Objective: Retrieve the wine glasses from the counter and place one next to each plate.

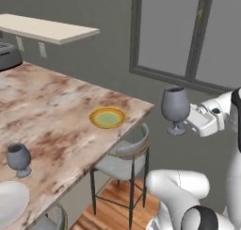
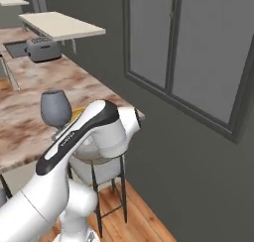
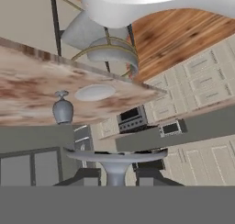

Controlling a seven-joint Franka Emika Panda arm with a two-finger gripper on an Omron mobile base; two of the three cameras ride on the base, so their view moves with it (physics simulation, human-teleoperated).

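So the gripper has its fingers pinched shut on the stem of one wine glass, carrying it upright in mid-air off the worktop's far corner, above the chair tucked there. In the hand view you can see the glass's round foot sitting right across the two fingertips, so the hold is low, on the stem just above the foot.

The other wine glass stands on the worktop near its front edge, just beside the white plate. The yellow-rimmed plate sits close to the far corner with nothing next to it, so I'd guess that's where the carried one is headed.

Handling-wise: it looks small and light, stiff, with a smooth, probably slippery finish. The bowl is way wider than the stem, so it's top-heavy in that grip and could swing or slide if the arm jerks. The stem's the right spot to hold, since the bowl looks too round and wide for those fingers. I'd treat it as fragile and set it down flat on its foot, not clip the worktop edge.
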